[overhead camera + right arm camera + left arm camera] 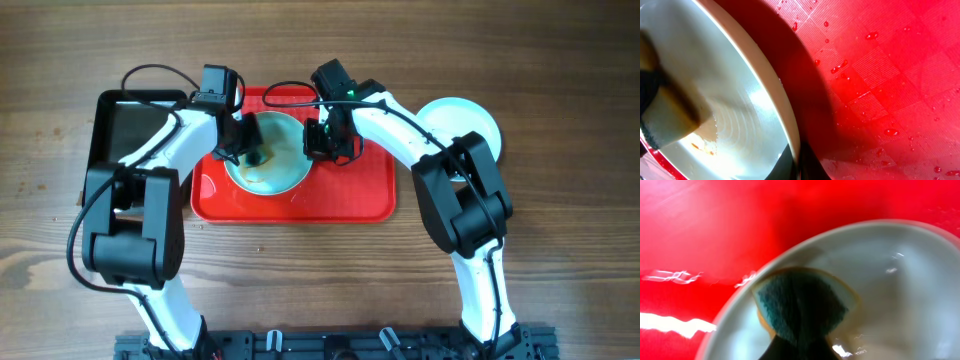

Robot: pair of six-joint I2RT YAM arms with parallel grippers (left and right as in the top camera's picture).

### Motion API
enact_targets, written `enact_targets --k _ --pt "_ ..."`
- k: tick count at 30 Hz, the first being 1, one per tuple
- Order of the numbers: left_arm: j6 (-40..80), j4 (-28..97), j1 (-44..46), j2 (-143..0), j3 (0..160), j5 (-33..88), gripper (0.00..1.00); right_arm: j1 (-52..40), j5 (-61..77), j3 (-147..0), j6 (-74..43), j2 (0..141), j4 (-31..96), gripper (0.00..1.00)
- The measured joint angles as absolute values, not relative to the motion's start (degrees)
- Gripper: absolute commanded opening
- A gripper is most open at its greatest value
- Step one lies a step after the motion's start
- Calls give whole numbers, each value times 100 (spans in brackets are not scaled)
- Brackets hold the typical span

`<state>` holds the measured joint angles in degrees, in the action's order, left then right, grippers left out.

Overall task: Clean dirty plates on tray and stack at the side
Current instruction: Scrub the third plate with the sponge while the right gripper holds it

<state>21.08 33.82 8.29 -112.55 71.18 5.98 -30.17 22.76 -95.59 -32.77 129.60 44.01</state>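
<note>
Now, standing by the worktop, I see both arms meeting over the red tray; between them lies one pale dirty plate, flat on the tray's textured base.

The right claw is closed on the plate's raised rim, one dark finger inside and one outside, as the right wrist view shows at its lower edge; I judge this hold is there to pin the plate so that it cannot slide or spin under scrubbing.

The left claw sits on the opposite side of the plate, clamped on a sponge; the sponge's blue-green scouring face is turned up just ahead of the claw, with its yellow body showing at the edges; it is the yellow side that is down on the plate.

A thin orange-brown sauce smear lies beside the sponge, across the plate from the right claw; so the cleaning looks unfinished.

Water droplets bead on the tray just outside the right claw, which suggests the sponge is wet.

Beyond the right claw, off the tray, a second plate rests on the worktop; I take this for the stacking spot; whether it is one plate or more I cannot tell.

Beyond the left claw, a black pan sits beside the tray.
</note>
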Motion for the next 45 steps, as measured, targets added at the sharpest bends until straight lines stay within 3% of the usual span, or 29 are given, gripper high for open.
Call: enact_targets --k 6,13,18,24,30,35,39,45 --pt "2084 4246 823 -11194 7177 298 4 -3061 2338 -9559 -3273 12969 4412 4" --pt "956 4305 690 -11244 7065 2104 4 -3044 2333 -9559 -3227 12969 4466 4" --pt "707 3743 714 -11299 6995 2486 4 -3044 2333 -9559 -3242 12969 4447 4" --pt "1669 2696 816 -11297 6997 1041 4 -3011 2329 -9559 -3319 12969 4403 4" --pt "2394 3061 910 -11253 7076 73 4 -3041 2359 -9561 -3317 12986 4313 4" --pt "2014 3730 775 -11233 7137 928 4 -3033 2362 -9561 -3271 12986 4405 5" --pt "1334 4073 709 -11273 7052 2423 4 -3033 2377 -9561 -3260 12986 4407 4" --pt "1188 3199 755 -11354 6958 2985 4 -3033 2397 -9561 -3249 12986 4405 4"
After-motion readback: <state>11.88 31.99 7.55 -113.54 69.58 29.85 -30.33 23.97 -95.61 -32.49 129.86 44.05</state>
